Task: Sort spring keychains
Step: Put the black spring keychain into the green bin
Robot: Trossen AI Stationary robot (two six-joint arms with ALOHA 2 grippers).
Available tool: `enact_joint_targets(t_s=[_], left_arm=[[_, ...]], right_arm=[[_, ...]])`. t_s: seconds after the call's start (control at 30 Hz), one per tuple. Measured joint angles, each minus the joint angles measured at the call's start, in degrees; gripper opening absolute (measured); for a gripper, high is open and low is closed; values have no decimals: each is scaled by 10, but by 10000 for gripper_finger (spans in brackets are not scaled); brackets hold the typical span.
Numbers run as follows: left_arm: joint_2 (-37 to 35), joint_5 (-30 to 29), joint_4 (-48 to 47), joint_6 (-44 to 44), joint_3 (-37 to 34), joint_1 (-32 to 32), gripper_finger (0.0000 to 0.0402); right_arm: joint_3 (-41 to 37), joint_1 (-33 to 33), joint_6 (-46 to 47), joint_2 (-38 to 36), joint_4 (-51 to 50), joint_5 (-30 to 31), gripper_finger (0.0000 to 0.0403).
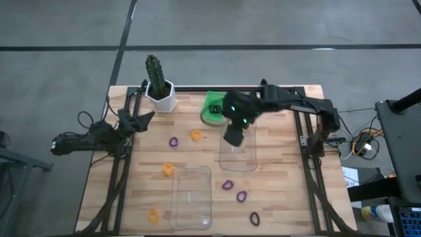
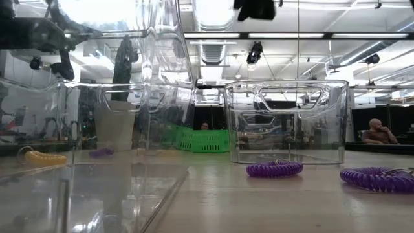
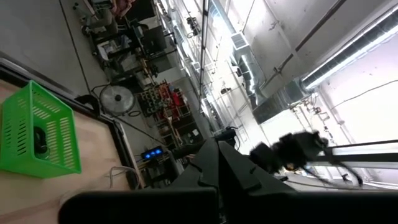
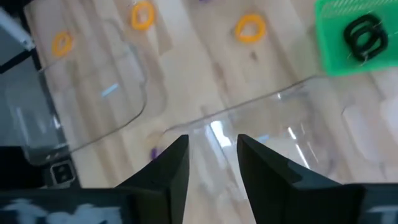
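Note:
Spring keychains lie loose on the wooden table: orange ones point(image 1: 195, 135) point(image 1: 168, 170) point(image 1: 153, 215), purple ones point(image 1: 173, 141) point(image 1: 227, 185) point(image 1: 242, 195) and a black one point(image 1: 254, 218). More black coils point(image 4: 360, 36) lie in the green bin point(image 1: 212, 107). My right gripper point(image 1: 235, 136) point(image 4: 213, 149) hangs open above the far end of the farther clear tray point(image 1: 238, 153), with nothing between its fingers. My left gripper point(image 1: 141, 120) is shut and raised at the table's left edge, away from the keychains.
A second clear tray point(image 1: 191, 196) lies near the front edge. A cactus in a white pot point(image 1: 160, 85) stands at the far left. In the low view two purple keychains point(image 2: 274, 169) point(image 2: 378, 178) lie in front of the farther tray point(image 2: 286, 123).

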Motion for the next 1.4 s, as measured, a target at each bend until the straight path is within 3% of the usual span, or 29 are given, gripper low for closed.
enact_joint_targets(t_s=[0.3, 0.6, 0.83, 1.23, 1.4], left_arm=[[0, 0, -1, -4, 0, 0, 0], [0, -1, -29, -3, 0, 0, 0], [0, 0, -41, -8, 0, 0, 0], [0, 2, -42, -41, 0, 0, 0], [0, 2, -43, -44, 0, 0, 0]], right_arm=[[-98, 145, 140, -79, 5, 16, 122], [-215, 278, 315, -113, 17, 55, 150], [-290, 334, 438, -109, 61, 8, 147], [-434, 408, 634, -74, 329, -36, 131], [-463, 423, 678, -36, 370, -39, 122]])
